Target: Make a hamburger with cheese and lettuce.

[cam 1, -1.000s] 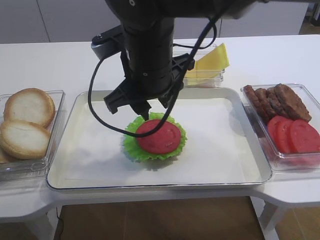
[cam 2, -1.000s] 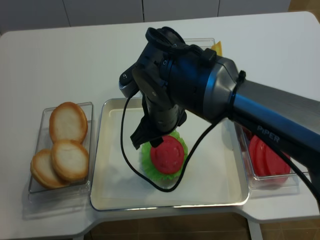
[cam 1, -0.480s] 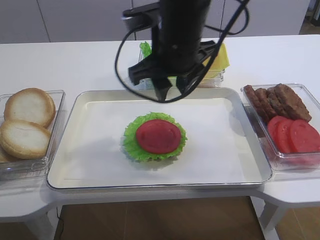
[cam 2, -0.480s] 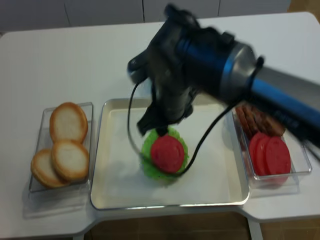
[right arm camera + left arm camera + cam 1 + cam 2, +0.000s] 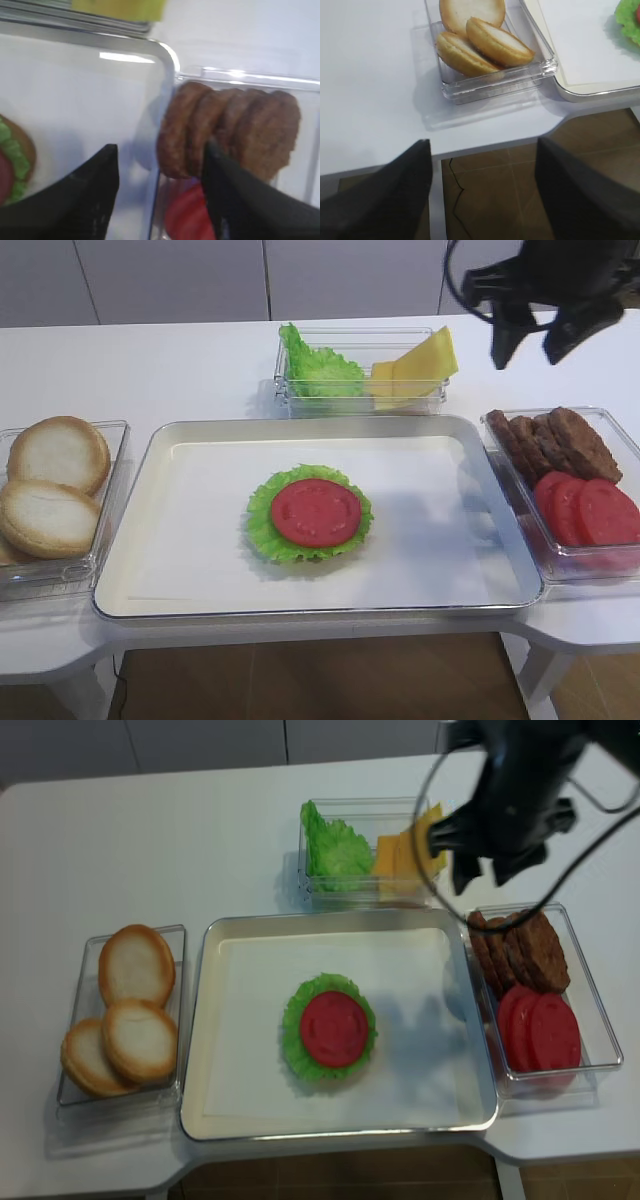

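Now right hand (image 5: 480, 872) open above patties (image 5: 520, 950), hamburger (image 5: 330, 1030) well apart

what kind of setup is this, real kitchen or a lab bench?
Most likely a lab bench staged as a food-prep station: a white table, clear bins of sorted ingredients such as the bun halves and patties, and a metal tray holding the hamburger.
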